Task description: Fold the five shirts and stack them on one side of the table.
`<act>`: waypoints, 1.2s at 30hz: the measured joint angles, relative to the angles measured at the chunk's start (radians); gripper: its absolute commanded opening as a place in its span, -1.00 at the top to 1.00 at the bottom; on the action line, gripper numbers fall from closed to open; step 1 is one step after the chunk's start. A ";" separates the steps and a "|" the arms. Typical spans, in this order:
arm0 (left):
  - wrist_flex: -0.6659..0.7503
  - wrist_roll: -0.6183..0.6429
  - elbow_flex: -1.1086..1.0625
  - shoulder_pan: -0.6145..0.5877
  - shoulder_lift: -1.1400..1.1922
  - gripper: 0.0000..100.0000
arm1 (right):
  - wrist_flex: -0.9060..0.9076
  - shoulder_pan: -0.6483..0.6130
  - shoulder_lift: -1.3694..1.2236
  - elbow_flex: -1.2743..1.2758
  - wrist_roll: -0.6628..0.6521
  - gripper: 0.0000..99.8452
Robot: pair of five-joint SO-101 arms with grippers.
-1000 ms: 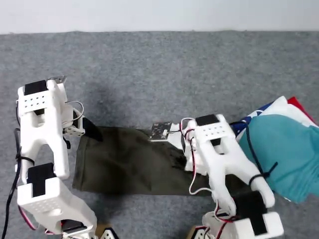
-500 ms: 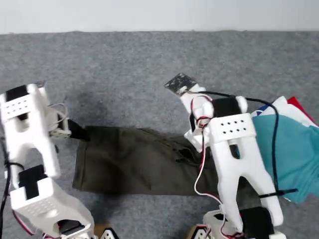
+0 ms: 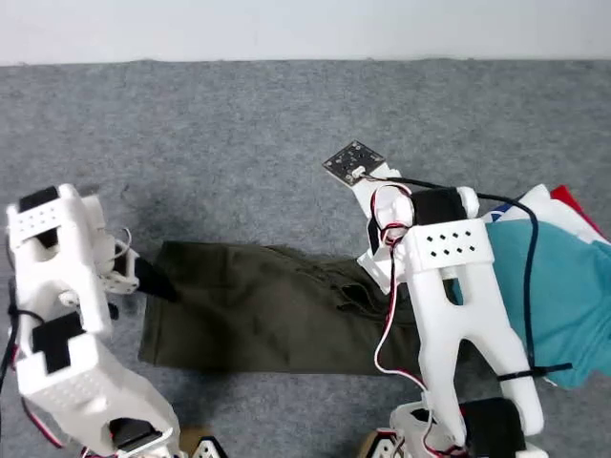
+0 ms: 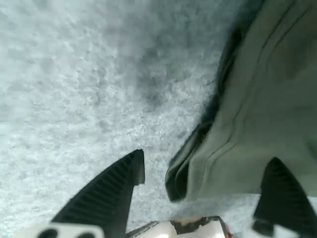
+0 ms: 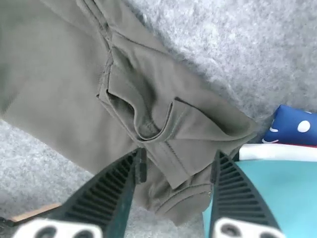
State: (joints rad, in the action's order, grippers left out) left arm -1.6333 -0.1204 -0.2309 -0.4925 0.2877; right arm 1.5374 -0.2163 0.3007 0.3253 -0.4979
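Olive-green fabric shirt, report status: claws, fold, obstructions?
Left claw open, straddling a corner of the olive-green fabric shirt. Right claw open above its collar end. Shirt lies in a long strip. Teal-topped shirt pile butts against that end.

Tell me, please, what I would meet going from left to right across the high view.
Left arm, olive shirt, right arm, teal shirt.
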 measured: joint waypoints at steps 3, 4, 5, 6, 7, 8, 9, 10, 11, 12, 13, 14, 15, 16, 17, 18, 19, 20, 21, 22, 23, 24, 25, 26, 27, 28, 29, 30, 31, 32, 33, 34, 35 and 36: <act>0.032 0.000 -0.003 0.000 0.107 0.28 | 0.000 -0.002 0.000 0.000 0.000 0.57; 0.043 0.000 -0.002 0.003 0.144 0.28 | 0.000 -0.002 0.000 0.000 0.000 0.57; 0.041 0.000 0.011 0.009 0.170 0.28 | 0.000 -0.002 0.000 0.000 0.000 0.57; 0.043 0.000 0.017 0.015 0.183 0.29 | 0.000 -0.002 0.000 0.000 0.000 0.57; 0.043 0.000 0.035 0.023 0.204 0.33 | 0.000 0.000 0.000 0.000 0.000 0.57; 0.043 0.002 0.043 0.032 0.215 0.39 | 0.000 0.000 0.000 0.000 0.000 0.57; 0.043 0.002 0.044 0.044 0.218 0.48 | 0.000 0.000 0.000 0.000 0.000 0.57; 0.043 -0.003 0.044 0.058 0.218 0.58 | 0.000 -0.002 0.000 0.000 0.000 0.57; 0.043 -0.015 0.044 0.074 0.218 0.70 | 0.000 -0.002 0.000 0.000 0.000 0.57; 0.043 -0.029 0.044 0.089 0.218 0.82 | 0.000 -0.002 0.000 0.000 0.000 0.57; 0.043 -0.043 0.044 0.103 0.218 0.94 | 0.000 -0.002 0.000 0.000 0.000 0.57; 0.043 -0.060 0.044 0.118 0.218 0.99 | 0.000 -0.002 0.000 0.000 0.000 0.57; 0.043 -0.074 0.044 0.132 0.218 0.95 | 0.000 -0.002 0.000 0.000 0.000 0.57; 0.043 -0.083 0.044 0.147 0.218 0.96 | 0.000 -0.002 0.000 0.000 0.000 0.57; 0.043 -0.089 0.046 0.160 0.218 0.98 | 0.000 -0.002 0.000 0.000 0.000 0.57; 0.041 -0.092 0.049 0.172 0.218 0.98 | 0.000 -0.002 0.000 0.000 0.000 0.57; 0.041 -0.094 0.055 0.181 0.218 0.97 | 0.000 -0.002 0.000 0.000 0.000 0.57; 0.041 -0.095 0.061 0.187 0.218 0.97 | 0.000 -0.002 0.000 0.000 0.000 0.57; 0.037 -0.100 0.069 0.189 0.219 0.97 | 0.000 -0.002 0.000 0.000 0.000 0.57; 0.021 -0.101 0.087 0.192 0.230 0.97 | 0.000 -0.002 0.000 0.000 0.000 0.57; -0.005 -0.101 0.112 0.196 0.229 0.97 | 0.000 -0.002 0.000 0.000 0.000 0.57; -0.031 -0.101 0.141 0.204 0.229 0.97 | 0.000 -0.002 0.000 0.000 0.000 0.57; -0.048 -0.101 0.181 0.219 0.222 0.97 | 0.000 -0.002 0.000 0.000 0.000 0.57; -0.072 -0.103 0.221 0.241 0.209 0.97 | 0.000 -0.002 0.000 0.000 0.003 0.57; -0.083 -0.103 0.252 0.267 0.184 0.97 | 0.000 -0.002 0.000 0.000 0.014 0.57; -0.089 -0.103 0.267 0.296 0.155 0.97 | 0.000 0.003 0.000 0.000 0.026 0.57; -0.094 -0.103 0.276 0.331 0.126 0.97 | 0.000 0.014 0.000 0.000 0.035 0.57; -0.097 -0.103 0.278 0.371 0.101 0.97 | 0.000 0.026 0.012 0.000 0.043 0.57; -0.098 -0.103 0.278 0.417 0.075 0.97 | 0.000 0.041 0.029 0.000 0.046 0.57; -0.100 -0.103 0.278 0.468 0.054 0.97 | 0.000 0.064 0.052 0.000 0.049 0.57; -0.100 -0.103 0.278 0.525 0.035 0.97 | 0.000 0.092 0.077 0.000 0.049 0.57; -0.100 -0.103 0.278 0.585 0.018 0.97 | 0.000 0.126 0.103 0.000 0.049 0.57; -0.100 -0.103 0.278 0.647 0.005 0.97 | 0.000 0.160 0.130 0.000 0.049 0.57; -0.100 -0.106 0.278 0.710 -0.008 0.97 | 0.000 0.199 0.160 0.000 0.049 0.57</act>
State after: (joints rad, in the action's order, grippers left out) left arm -1.7331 -0.2263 0.0468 0.2179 0.2800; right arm 1.5374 -0.0169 0.4603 0.3253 -0.4488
